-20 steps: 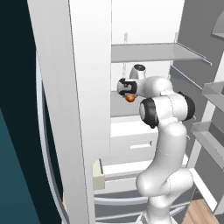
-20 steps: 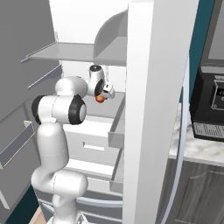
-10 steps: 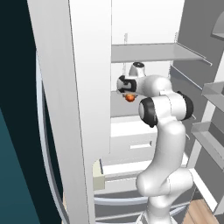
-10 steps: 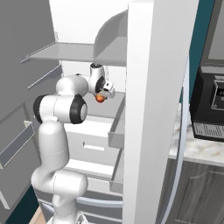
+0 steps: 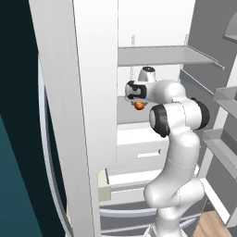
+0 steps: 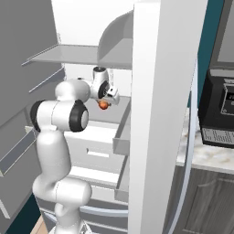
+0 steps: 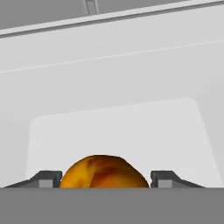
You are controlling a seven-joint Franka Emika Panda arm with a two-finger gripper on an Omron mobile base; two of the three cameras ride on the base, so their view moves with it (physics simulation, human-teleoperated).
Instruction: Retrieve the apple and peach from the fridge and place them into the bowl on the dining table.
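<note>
Open fridge [image 5: 92, 92], white inside, grey shelf [image 5: 162, 55] above, pale drawers below. Fingers [image 7: 46, 178] pinching the peach [image 7: 103, 172] on both sides, orange with brownish mottling. Peach lifted above the grey lower shelf [image 7: 113, 127], hanging under the gripper [image 5: 138, 102] between the two shelves, seen likewise from the right base view [image 6: 104, 104].

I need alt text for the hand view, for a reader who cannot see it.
An orange peach with brownish shading sits between the two dark fingertips of the gripper, which is closed on it. Behind it lies the white interior of the fridge.
</note>
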